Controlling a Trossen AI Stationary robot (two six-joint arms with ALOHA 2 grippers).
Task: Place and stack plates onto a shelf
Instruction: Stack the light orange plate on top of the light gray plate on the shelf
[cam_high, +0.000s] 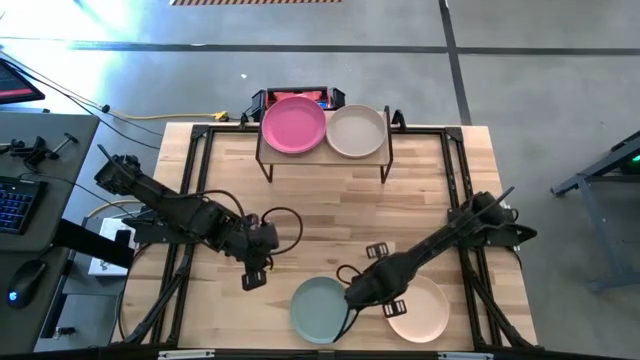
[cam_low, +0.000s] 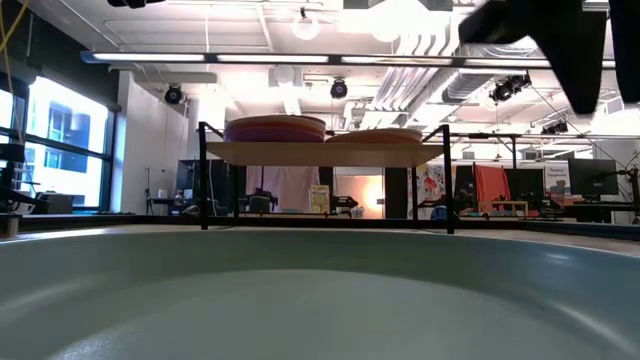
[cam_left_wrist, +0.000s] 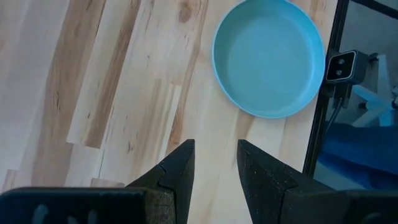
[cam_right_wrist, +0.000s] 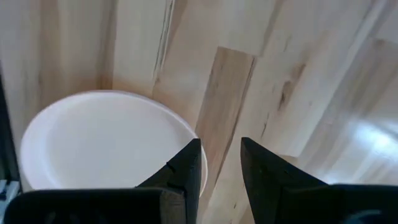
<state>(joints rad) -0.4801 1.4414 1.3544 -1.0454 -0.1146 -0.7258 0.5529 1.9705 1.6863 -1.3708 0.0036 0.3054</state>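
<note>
Plates: pink plate (cam_high: 293, 124) and beige plate (cam_high: 356, 130) sit side by side on the shelf (cam_high: 324, 156) at the far edge of the bench (cam_high: 420, 200), pink on the left, rims about touching. In the low view the pink one looks to sit on another plate, count unclear. Two remain on the near edge: teal plate (cam_high: 318, 308), then cream plate (cam_high: 424, 310), near each other.

Left claw (cam_high: 251, 281) hangs over bare bench left of the teal plate, fingers parted a little, holding nothing. Right claw (cam_high: 351, 297) is low between the teal and cream plates, by the cream rim in its wrist view, fingers slightly apart, empty.

Handling, as a guess: plates look light, rigid, matte, so not very slippery; thin raised rims are the only grab point, pinch across the rim edge. Likely to slide on the smooth wood if nudged; could chip if dropped.

Shapes: round shallow dishes, flat bottoms. Shelf has a light wooden rectangular top on thin black metal legs. Bench is pale planked wood.
</note>
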